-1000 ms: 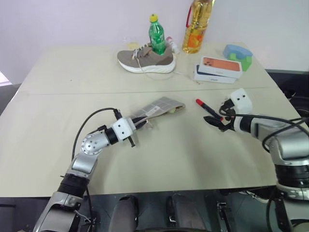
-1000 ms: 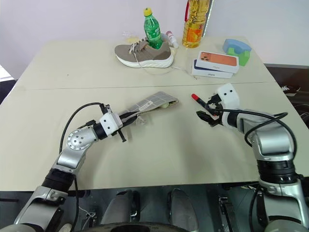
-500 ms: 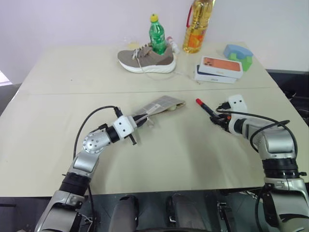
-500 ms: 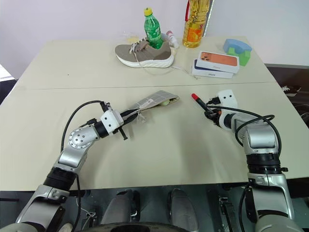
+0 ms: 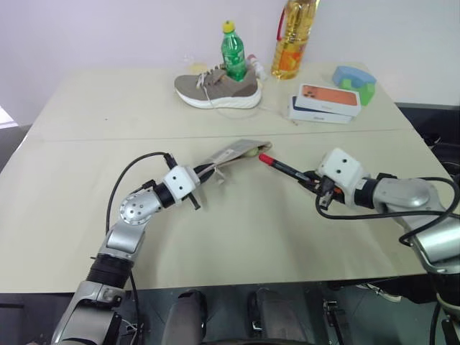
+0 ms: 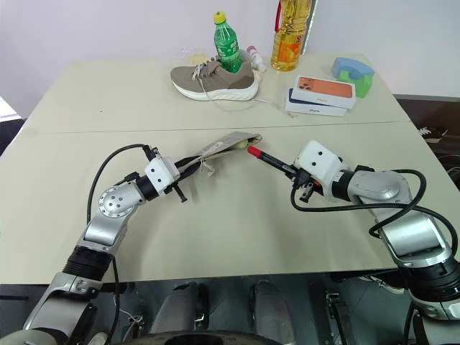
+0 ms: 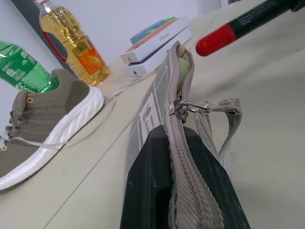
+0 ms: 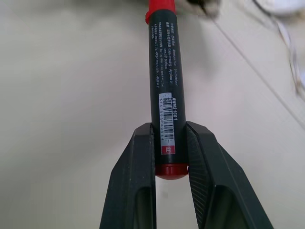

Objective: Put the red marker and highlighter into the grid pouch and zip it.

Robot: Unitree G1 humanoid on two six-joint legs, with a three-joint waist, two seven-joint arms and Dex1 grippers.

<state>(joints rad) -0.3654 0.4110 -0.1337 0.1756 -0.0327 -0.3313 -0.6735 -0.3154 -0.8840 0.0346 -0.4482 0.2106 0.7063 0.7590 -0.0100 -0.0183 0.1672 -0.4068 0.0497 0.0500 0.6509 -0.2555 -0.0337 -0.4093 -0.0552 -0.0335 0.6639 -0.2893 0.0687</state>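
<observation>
Grid pouch (image 5: 233,152) left of red marker (image 5: 282,167), shoe (image 5: 217,90) behind both

The right pincer (image 5: 316,188) grips the red marker (image 5: 282,167), red tip near the grid pouch (image 5: 231,152) mouth.
</observation>
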